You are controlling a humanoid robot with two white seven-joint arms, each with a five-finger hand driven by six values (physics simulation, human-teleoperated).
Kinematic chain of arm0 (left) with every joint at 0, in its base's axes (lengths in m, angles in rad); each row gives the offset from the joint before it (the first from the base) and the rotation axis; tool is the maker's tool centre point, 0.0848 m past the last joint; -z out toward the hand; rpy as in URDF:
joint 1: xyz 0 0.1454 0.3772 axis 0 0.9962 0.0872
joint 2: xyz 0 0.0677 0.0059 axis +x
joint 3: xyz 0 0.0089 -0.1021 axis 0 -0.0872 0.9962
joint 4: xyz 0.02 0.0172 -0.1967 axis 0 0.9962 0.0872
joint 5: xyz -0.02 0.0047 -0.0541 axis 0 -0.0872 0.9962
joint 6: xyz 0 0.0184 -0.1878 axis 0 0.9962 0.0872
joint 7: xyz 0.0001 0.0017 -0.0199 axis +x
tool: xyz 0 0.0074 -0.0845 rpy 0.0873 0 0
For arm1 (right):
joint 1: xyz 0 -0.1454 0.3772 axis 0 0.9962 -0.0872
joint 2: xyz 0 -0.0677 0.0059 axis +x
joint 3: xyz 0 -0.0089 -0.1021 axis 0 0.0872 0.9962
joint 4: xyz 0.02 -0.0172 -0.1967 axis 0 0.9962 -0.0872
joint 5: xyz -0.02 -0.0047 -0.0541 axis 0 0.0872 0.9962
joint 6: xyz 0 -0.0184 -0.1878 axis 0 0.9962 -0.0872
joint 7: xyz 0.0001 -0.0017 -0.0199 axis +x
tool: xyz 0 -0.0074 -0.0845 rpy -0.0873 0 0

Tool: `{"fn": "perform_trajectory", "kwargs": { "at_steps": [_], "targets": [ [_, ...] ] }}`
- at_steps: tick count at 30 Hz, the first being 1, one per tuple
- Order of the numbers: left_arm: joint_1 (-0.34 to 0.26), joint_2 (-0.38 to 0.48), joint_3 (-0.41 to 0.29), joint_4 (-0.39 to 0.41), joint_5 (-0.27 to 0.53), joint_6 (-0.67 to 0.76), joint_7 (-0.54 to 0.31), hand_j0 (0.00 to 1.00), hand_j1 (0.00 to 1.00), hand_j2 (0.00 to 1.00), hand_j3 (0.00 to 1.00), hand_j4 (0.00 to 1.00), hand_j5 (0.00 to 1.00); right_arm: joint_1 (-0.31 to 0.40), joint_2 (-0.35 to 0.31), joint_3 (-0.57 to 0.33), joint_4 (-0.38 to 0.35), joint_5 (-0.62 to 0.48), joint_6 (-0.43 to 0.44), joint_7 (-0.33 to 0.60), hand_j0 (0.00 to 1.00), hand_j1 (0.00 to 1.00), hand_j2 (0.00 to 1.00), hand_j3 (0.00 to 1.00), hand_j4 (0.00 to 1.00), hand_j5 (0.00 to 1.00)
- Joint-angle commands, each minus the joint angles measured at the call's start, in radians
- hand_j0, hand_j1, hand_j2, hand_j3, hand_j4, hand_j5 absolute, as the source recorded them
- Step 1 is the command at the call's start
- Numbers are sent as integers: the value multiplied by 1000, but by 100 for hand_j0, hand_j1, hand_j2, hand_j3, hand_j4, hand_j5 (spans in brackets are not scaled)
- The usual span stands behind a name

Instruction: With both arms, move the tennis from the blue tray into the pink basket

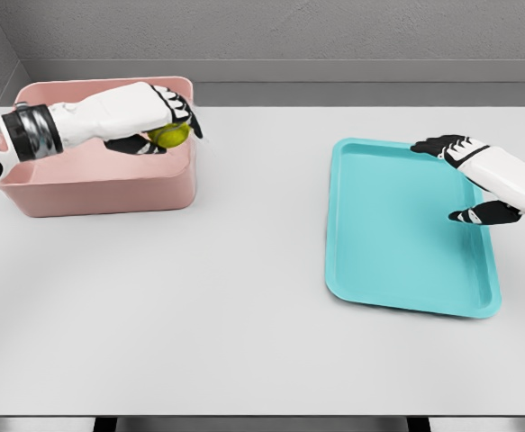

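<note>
The yellow-green tennis ball (pixel 169 136) is held over the inside of the pink basket (pixel 100 189) at the back left of the table. My left hand (pixel 167 121) reaches in from the left and is shut on the ball, fingers curled over its top and side. The blue tray (pixel 406 261) lies on the right half of the table with nothing on it. My right hand (pixel 456 180) hovers above the tray's right part with its fingers spread and holding nothing.
The white table (pixel 244 315) carries only the basket and the tray. A grey wall runs behind the table's far edge.
</note>
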Motion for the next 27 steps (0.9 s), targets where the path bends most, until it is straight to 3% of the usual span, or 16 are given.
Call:
{"fn": "perform_trajectory", "kwargs": {
  "at_steps": [1,7,9,10,11,27],
  "targets": [
    [0,2,21,62,7,2,1,65,65,65,65,65,65,0,-1,-2,0,-7,3,-1,100,100,100,100,100,100],
    [-17,2,39,197,7,2,4,69,69,69,69,69,69,0,-1,-2,-2,-7,3,-1,100,100,100,100,100,100],
    [-18,2,55,247,7,2,9,79,79,79,79,79,79,0,1,0,-2,-7,3,-1,100,100,100,100,100,100],
    [-18,2,67,263,7,2,12,95,95,95,95,95,95,0,1,0,-2,-7,3,-1,100,100,100,100,100,100],
    [-18,3,73,270,18,2,12,100,100,100,100,100,100,0,1,0,-2,-7,3,-1,100,100,100,100,100,100],
    [20,191,75,263,43,2,9,100,100,100,100,100,100,0,1,-2,0,-7,3,-1,100,100,100,100,100,100]
  ]
}}
